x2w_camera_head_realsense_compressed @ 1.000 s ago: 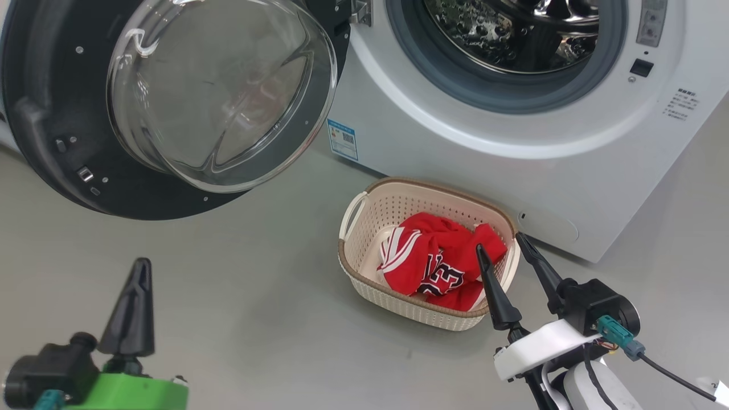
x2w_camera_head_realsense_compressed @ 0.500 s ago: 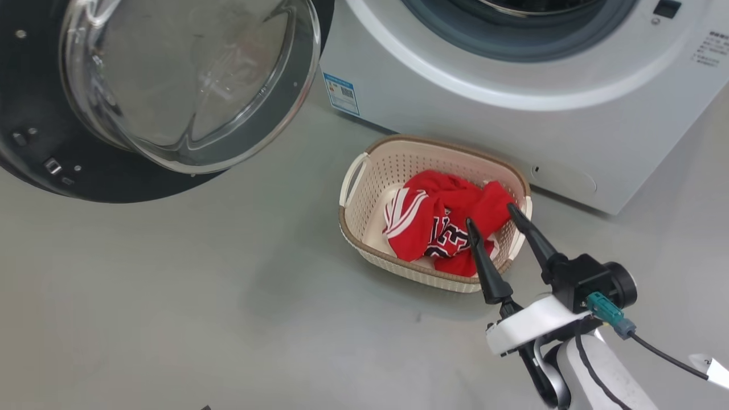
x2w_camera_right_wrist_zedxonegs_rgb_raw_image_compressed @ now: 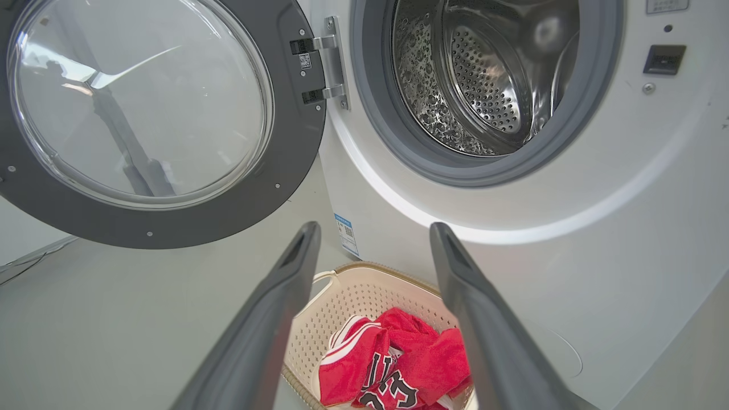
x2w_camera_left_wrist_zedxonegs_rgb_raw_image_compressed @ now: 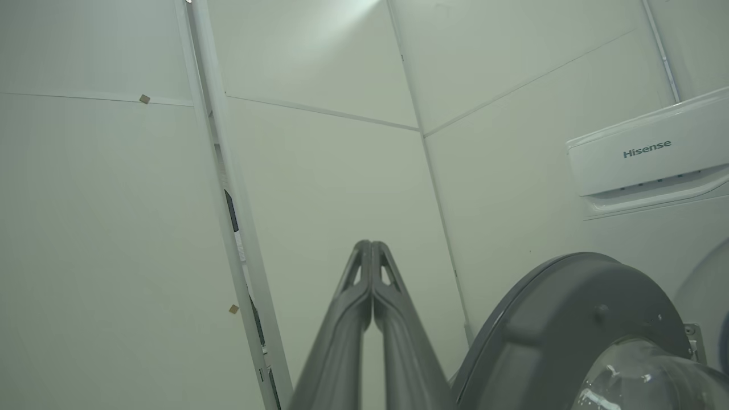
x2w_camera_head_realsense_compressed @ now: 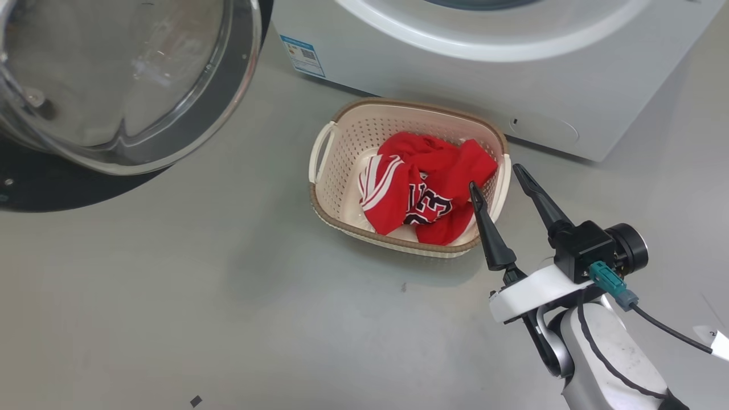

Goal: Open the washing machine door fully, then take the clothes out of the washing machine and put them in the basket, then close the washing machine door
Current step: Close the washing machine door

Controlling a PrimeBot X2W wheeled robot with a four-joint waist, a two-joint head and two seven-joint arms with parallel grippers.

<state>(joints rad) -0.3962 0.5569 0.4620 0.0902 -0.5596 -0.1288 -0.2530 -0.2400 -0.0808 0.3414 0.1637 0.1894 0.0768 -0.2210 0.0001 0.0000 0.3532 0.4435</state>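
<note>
Red clothes (x2w_camera_head_realsense_compressed: 424, 191) lie heaped in the basket (x2w_camera_head_realsense_compressed: 347, 148), just ahead of the released right hand (x2w_camera_head_realsense_compressed: 495, 176). The washing machine door (x2w_camera_left_wrist_zedxonegs_rgb_raw_image_compressed: 569, 307) stands wide open, close to the right of the clenched, empty left hand (x2w_camera_left_wrist_zedxonegs_rgb_raw_image_compressed: 371, 245), which I judge the nearer for closing it.

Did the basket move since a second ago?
No. The basket sits in the same spot before the washer, right of its blue sticker. The camera swung, not the basket.
</note>
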